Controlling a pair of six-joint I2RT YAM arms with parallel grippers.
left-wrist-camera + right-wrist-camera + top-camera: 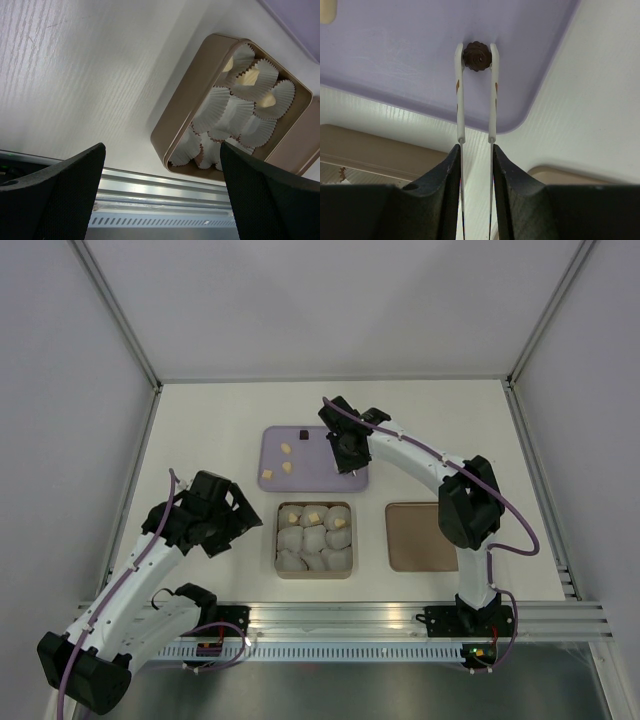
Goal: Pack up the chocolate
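A dark brown chocolate [477, 56] sits on the purple tray [395, 50], with the thin white tips of my right gripper [476, 54] shut against both its sides. From above, the right gripper [347, 462] is over the tray's right part [275, 445]. Another dark chocolate [303, 435] and three cream ones [285, 448] lie on the tray. The tan box [279, 540] holds white paper cups; three back cups hold cream chocolates [313, 516]. My left gripper [240, 520] hovers open just left of the box, with nothing between its fingers [60, 190].
The flat brown lid [420, 535] lies right of the box, partly under the right arm. An aluminium rail [160, 185] runs along the near table edge. White walls enclose the table on three sides. Paper cups [235, 115] crowd the box [185, 105].
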